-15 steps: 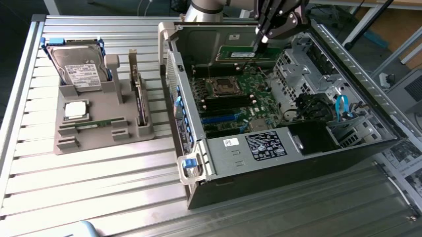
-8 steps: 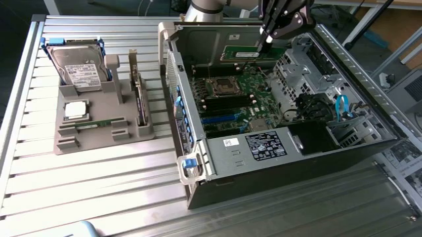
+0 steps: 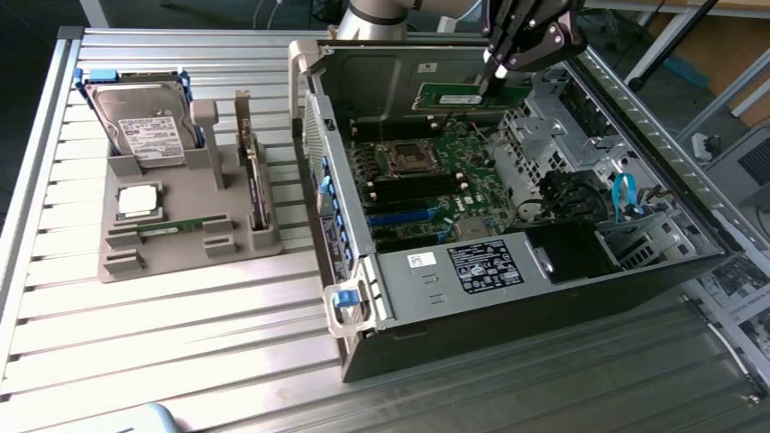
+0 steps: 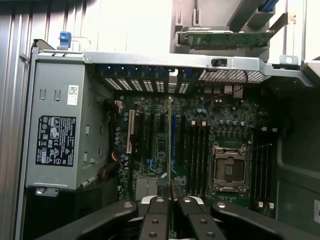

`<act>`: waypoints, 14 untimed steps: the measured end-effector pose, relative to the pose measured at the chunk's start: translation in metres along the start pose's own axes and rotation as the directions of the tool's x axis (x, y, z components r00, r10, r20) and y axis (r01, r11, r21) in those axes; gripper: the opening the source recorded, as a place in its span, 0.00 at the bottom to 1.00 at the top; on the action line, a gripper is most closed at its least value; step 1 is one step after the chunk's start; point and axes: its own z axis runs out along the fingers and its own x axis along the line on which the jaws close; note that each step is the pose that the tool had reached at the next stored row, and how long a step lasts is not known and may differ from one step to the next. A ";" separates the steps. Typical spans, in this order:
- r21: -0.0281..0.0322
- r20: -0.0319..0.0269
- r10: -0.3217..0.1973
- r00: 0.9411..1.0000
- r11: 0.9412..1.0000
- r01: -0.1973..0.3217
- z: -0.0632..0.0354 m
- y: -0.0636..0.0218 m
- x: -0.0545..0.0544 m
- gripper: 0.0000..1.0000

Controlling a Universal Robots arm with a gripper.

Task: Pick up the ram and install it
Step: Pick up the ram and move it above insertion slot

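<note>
On a ribbed metal table (image 3: 180, 361) stands an open computer case (image 3: 398, 352). We see the jaws of the gripper (image 4: 171, 205) closed on the ram (image 3: 463, 97), held on edge above the main board (image 4: 150, 150). We judge that lowering it tilted, or beside the black slots (image 4: 195, 155), could jam it or scrape the board. Its long axis lies level, parallel to those slots.

ram (image 3: 457, 97) in claw (image 3: 493, 79) over motherboard (image 3: 448, 176) | hard drive (image 3: 144, 126): exterior view's left of case (image 3: 481, 329)
</note>
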 end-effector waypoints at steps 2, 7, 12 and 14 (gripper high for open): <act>-0.001 0.000 0.000 1.000 1.000 0.000 -0.0003 -0.0032 0.000 0.13; -0.002 0.000 0.000 1.000 1.000 0.000 -0.0010 -0.0097 0.001 0.13; -0.003 0.000 0.000 1.000 1.000 0.000 -0.0018 -0.0162 0.001 0.13; -0.004 0.000 0.000 1.000 1.000 0.000 -0.0020 -0.0186 0.001 0.13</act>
